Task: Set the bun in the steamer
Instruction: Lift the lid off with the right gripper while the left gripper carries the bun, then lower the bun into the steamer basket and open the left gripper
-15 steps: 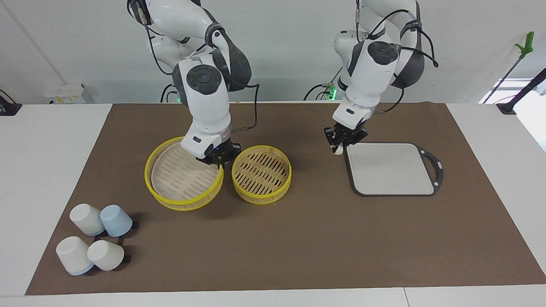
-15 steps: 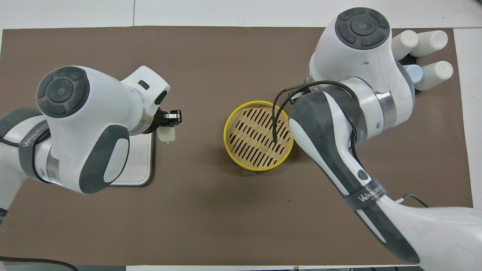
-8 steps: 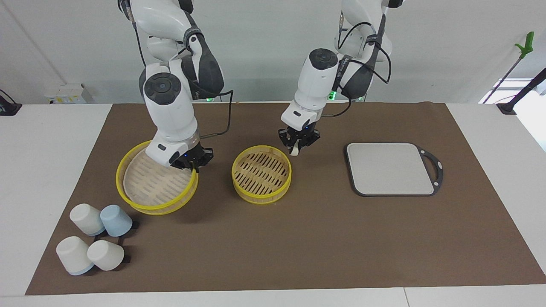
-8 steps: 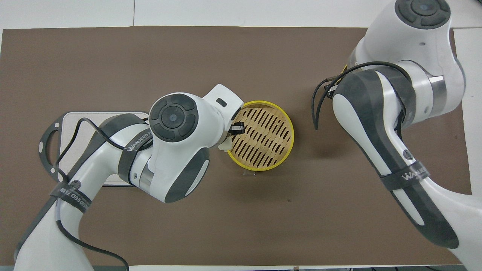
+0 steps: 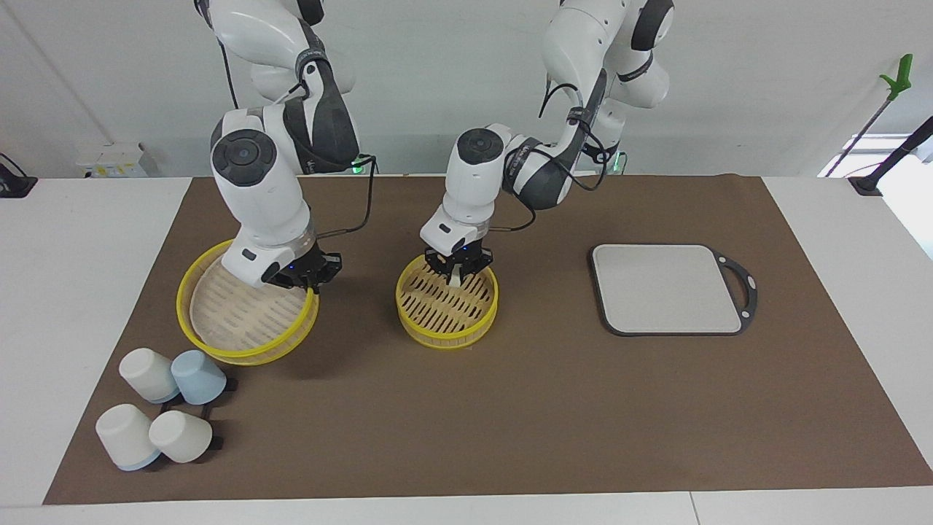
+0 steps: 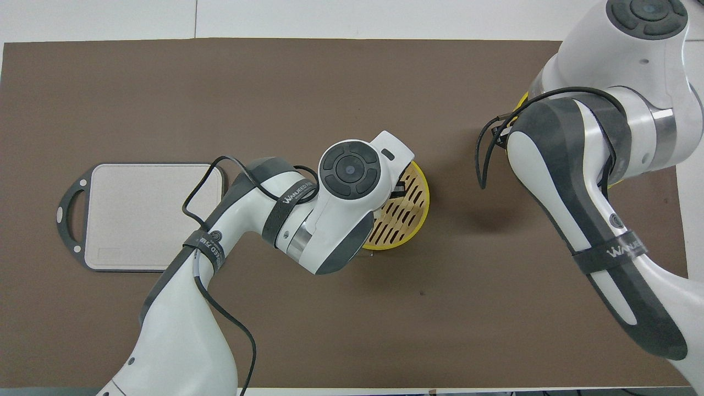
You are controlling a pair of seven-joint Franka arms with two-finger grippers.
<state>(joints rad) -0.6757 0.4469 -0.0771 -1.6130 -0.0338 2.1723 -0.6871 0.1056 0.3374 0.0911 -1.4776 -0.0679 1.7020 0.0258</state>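
The steamer basket (image 5: pixel 446 335), yellow-rimmed with a slatted floor, stands at the middle of the mat. My left gripper (image 5: pixel 457 277) is down inside its rim, on the side nearer the robots, shut on the small cream-white bun (image 5: pixel 455 279). In the overhead view the left arm covers most of the basket (image 6: pixel 410 212), and the bun is hidden. My right gripper (image 5: pixel 310 275) is shut on the rim of the steamer lid (image 5: pixel 233 317) and holds it tilted, beside the basket toward the right arm's end of the table.
A grey square board with a handle (image 5: pixel 667 288) lies toward the left arm's end and also shows in the overhead view (image 6: pixel 154 214). Several upturned white and pale blue cups (image 5: pixel 149 373) stand farther from the robots than the lid.
My left gripper carried the bun from beside the grey board to the steamer and lowered it inside the rim. My right gripper carried the lid away from the basket toward the cups.
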